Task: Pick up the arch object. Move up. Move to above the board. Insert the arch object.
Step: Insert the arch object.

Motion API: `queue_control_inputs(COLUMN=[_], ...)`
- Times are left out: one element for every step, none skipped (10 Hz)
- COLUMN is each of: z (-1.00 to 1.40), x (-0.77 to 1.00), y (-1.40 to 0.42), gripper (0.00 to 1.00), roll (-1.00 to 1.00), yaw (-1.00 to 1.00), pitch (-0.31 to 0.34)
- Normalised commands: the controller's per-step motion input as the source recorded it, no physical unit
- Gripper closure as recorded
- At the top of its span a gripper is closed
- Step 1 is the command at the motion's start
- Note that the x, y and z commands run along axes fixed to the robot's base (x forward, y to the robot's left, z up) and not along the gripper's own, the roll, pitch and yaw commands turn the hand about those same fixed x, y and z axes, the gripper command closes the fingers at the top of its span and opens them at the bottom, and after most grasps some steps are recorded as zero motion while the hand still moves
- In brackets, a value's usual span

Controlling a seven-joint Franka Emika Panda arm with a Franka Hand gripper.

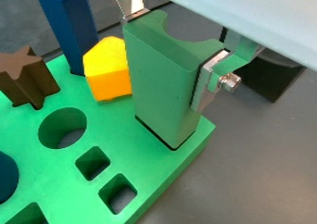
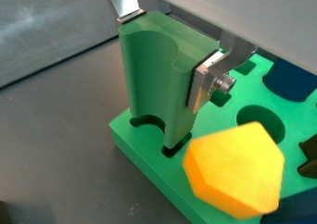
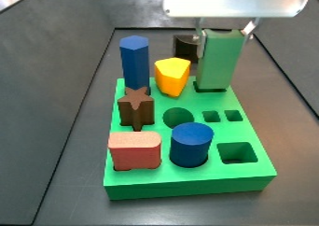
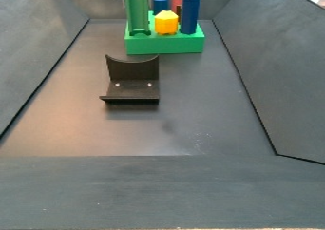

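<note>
Wrist views put us at the insertion step, the arch object's foot just entering its hole.

Our fingers (image 1: 213, 78) of the gripper (image 2: 168, 38) clamp the arch object (image 1: 164, 87) upright at the board's (image 1: 37, 177) far right corner. Next we judge a straight push down, then release. The yellow block (image 1: 109, 69), just to its left, crowds it; blue prism (image 3: 133, 59) and brown star (image 3: 136, 105) stand clear.

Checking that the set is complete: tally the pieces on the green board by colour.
Blue: 2 (hexagonal prism, cylinder)
Yellow: 1 (pointed block)
Brown: 1 (star)
Pink: 1 (rounded block)
Green: 1 (arch object, gripped by the gripper at the board corner)
Total: 6
</note>
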Motion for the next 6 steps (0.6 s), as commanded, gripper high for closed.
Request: queue_control_inputs(z=[-0.28, -0.23, -0.15, -0.17, -0.23, -0.25], x=[-0.03, 0.00, 0.00, 0.08, 0.02, -0.06], y=[0.00, 0.01, 0.11, 0.09, 0.10, 0.05], gripper=[1.00, 1.00, 1.00, 1.00, 1.00, 1.00], roll=[0.00, 0.00, 0.00, 0.06, 0.13, 0.05], yaw=[0.00, 0.01, 0.06, 0.09, 0.03, 0.00], pitch=[-0.031, -0.001, 0.000, 0.000, 0.000, 0.000])
